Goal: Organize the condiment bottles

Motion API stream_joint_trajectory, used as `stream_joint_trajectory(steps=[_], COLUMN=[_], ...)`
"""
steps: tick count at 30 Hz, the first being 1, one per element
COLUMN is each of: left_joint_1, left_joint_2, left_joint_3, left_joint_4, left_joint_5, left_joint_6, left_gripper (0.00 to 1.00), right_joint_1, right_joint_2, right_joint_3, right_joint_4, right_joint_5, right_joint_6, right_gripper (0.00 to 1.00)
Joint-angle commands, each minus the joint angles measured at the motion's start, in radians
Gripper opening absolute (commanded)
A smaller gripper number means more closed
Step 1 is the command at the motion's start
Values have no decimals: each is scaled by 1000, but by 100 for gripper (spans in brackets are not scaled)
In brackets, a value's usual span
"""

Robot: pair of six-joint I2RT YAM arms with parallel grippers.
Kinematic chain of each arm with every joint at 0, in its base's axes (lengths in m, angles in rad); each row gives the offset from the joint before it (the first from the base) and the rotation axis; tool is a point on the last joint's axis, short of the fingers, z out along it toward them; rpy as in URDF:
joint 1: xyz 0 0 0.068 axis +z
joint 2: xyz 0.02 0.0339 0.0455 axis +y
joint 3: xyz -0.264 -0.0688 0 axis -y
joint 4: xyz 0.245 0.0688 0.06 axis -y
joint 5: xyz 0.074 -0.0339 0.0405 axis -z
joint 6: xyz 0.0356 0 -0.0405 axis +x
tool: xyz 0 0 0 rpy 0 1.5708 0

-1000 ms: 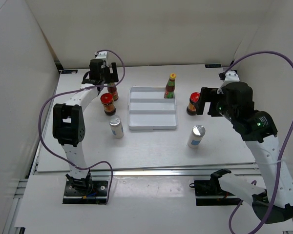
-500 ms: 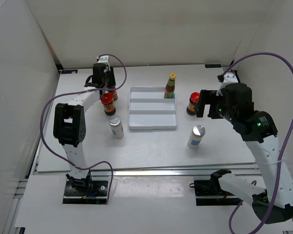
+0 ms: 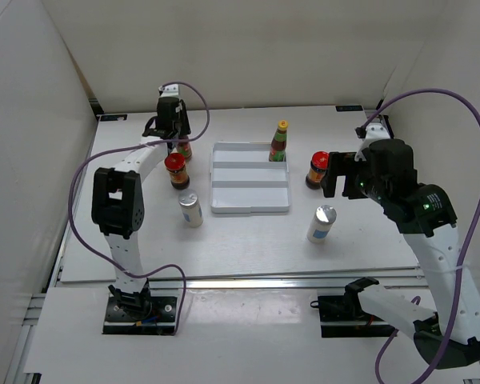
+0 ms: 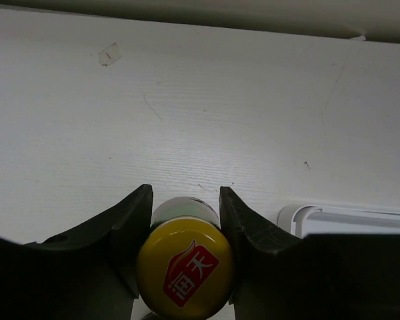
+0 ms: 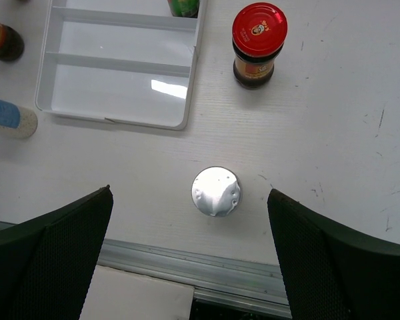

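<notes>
At the back left, my left gripper (image 3: 174, 133) (image 4: 185, 195) is shut on a slim dark sauce bottle (image 3: 184, 150) just under its yellow cap (image 4: 185, 275). A second yellow-capped bottle (image 3: 279, 142) stands in the back compartment of the white tray (image 3: 250, 208). One red-lidded jar (image 3: 175, 170) and a silver-topped shaker (image 3: 191, 210) stand left of the tray. Another jar (image 3: 318, 169) (image 5: 259, 43) and shaker (image 3: 322, 223) (image 5: 216, 191) stand to its right. My right gripper (image 3: 334, 171) (image 5: 189, 213) hangs open high above that right shaker, holding nothing.
The tray's (image 5: 113, 121) front and middle compartments hold nothing. The left shaker (image 5: 10, 118) stands off its front left corner. White walls enclose the table at the back and sides. A metal rail (image 5: 207, 273) runs along the near edge.
The left gripper's fingers went from open to shut around the yellow-capped bottle, and the wrist turned slightly. The right arm barely moved.
</notes>
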State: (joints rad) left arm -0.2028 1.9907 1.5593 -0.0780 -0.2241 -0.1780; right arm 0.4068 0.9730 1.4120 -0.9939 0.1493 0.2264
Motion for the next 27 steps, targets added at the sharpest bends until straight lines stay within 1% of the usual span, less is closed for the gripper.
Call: stream_joint_trajectory(steps=[1,4,5,7,9,13,17,25,27], left_joint_1=[-18,-49,-69,-79,-107,-150,-219,-274,-274], left_joint_2=[-78,-127,-136,-136,-136,-136,-136,-118,-92], left_joint_3=[154,154,166,192,249,286,266,217,208], left_joint_4=[20,44,78,78,64,41,41,29,38], left_joint_5=[-118,-185,-201,-215,-167,-75,-66,-46,-46], left_joint_6=[-14,-14,3,17,8,-25,-25,-25,-14], left_gripper=[11,11,11,11,11,11,11,11,11], right_joint_1=[-3,-3,-3,-3,-3,-3,-3,-3,-3], right_joint_2=[-14,-14,-14,-14,-14,-14,-14,-23,-23], right_joint_3=[41,62,74,85,94,94,85,67,67], right_joint_4=[-8,-8,-8,-8,-17,-17,-26,-35,-35], right_joint_5=[4,25,26,26,35,35,44,55,55], right_joint_6=[-24,-33,-33,-42,-42,-42,-42,-42,-42], right_gripper=[100,100,100,100,100,100,100,100,100])
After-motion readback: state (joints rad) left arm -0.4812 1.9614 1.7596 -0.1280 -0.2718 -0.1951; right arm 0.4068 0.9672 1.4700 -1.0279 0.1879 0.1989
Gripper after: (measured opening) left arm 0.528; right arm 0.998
